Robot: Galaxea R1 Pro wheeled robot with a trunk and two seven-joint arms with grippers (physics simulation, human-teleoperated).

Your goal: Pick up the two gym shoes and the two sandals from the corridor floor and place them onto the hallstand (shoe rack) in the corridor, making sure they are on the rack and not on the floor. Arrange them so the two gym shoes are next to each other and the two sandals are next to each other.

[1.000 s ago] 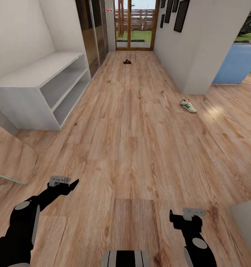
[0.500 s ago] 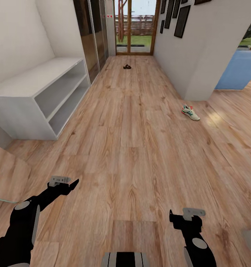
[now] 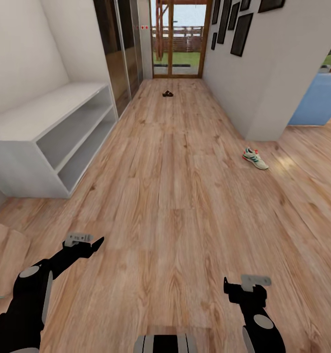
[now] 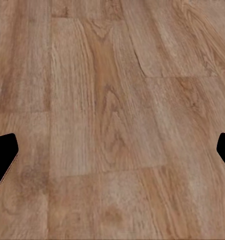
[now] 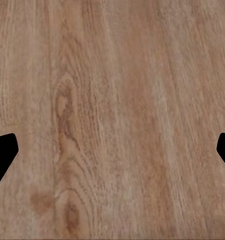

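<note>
One cream-white gym shoe (image 3: 255, 159) with green stripes lies on the corridor floor (image 3: 175, 196) at the right, near the white wall corner; the other gym shoe is out of view. Far down the corridor, before the glass door, lies a small dark sandal shape (image 3: 168, 93), too small to tell whether it is one or two. The pale grey hallstand (image 3: 48, 115) stands along the left wall with both shelf slots bare. My left gripper (image 3: 93, 244) (image 4: 112, 155) and right gripper (image 3: 227, 286) (image 5: 112, 155) hang low over bare planks, both open, far from the shoes.
Dark glass wardrobe doors (image 3: 117, 49) follow the hallstand on the left. A white wall corner (image 3: 275, 78) with framed pictures (image 3: 241, 32) juts in at the right, with a blue unit (image 3: 318, 100) behind it. A wooden panel (image 3: 4, 255) sits at the lower left.
The whole view has shifted as the camera advanced down the corridor; the hallstand and gym shoe sit closer and lower in the picture. Both arms keep their pose.
</note>
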